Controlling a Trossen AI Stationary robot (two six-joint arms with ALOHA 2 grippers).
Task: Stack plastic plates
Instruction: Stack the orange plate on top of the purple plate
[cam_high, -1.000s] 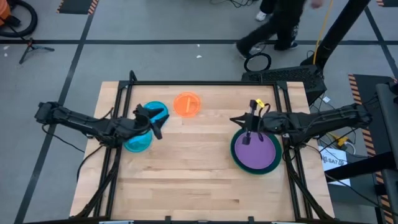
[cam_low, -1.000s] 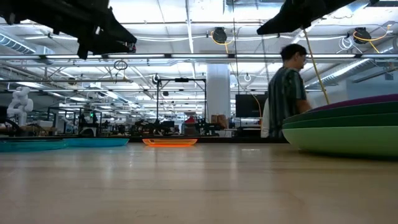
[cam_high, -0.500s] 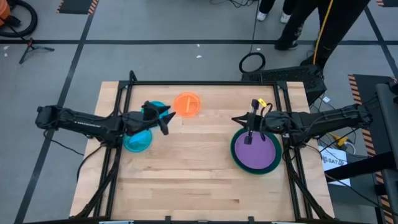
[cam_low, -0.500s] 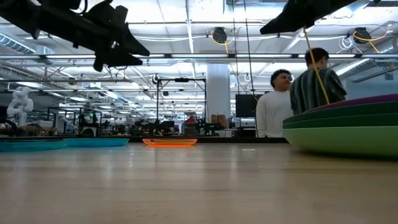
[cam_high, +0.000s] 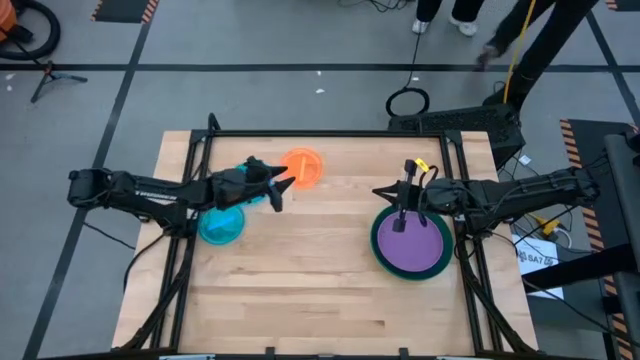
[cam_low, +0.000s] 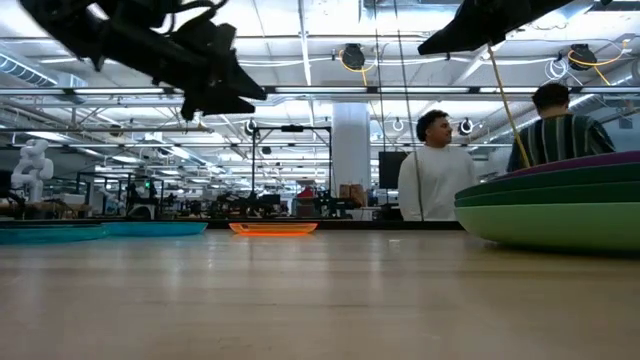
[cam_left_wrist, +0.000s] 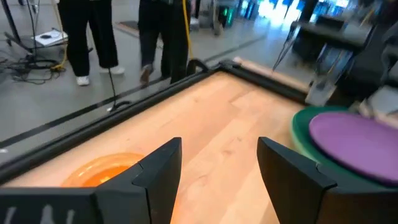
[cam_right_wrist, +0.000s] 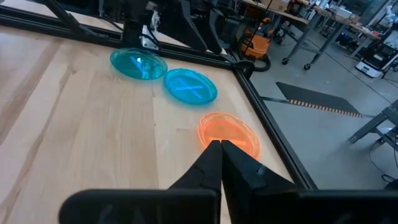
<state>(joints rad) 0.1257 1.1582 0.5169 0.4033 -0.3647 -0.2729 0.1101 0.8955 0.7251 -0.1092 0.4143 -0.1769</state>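
Orange plate (cam_high: 301, 167) is taken as the landmark; it lies flat on the counter (cam_high: 300, 280) near the far edge.

Left tool (cam_high: 283, 187) is held above the counter just beside the orange plate, on its near-left side, nothing gripped. Fingers (cam_left_wrist: 163, 168) are spread apart in the left wrist view, with the plate's rim seen just past and below the left one. The plate lies ahead of the tool and slightly off to that finger's side, so the coming move is judged to turn on a short reach forward and down until the rim sits between the fingers.

Two cyan plates (cam_high: 222, 226) are left of the orange plate, partly hidden under the left arm; in the right wrist view they lie flat side by side, apart from the orange one.

The stack (cam_high: 411, 247) sits well to the right of the orange plate: purple on top, green plates under it; the low view shows the layers.

Right tool (cam_high: 402, 212) is parked over the stack's far rim, fingers pressed together, empty.

The left arm is clearly the nearer one to the orange plate. A round plate has no long axis, so any rim approach should serve; a thin flat rim could slip.
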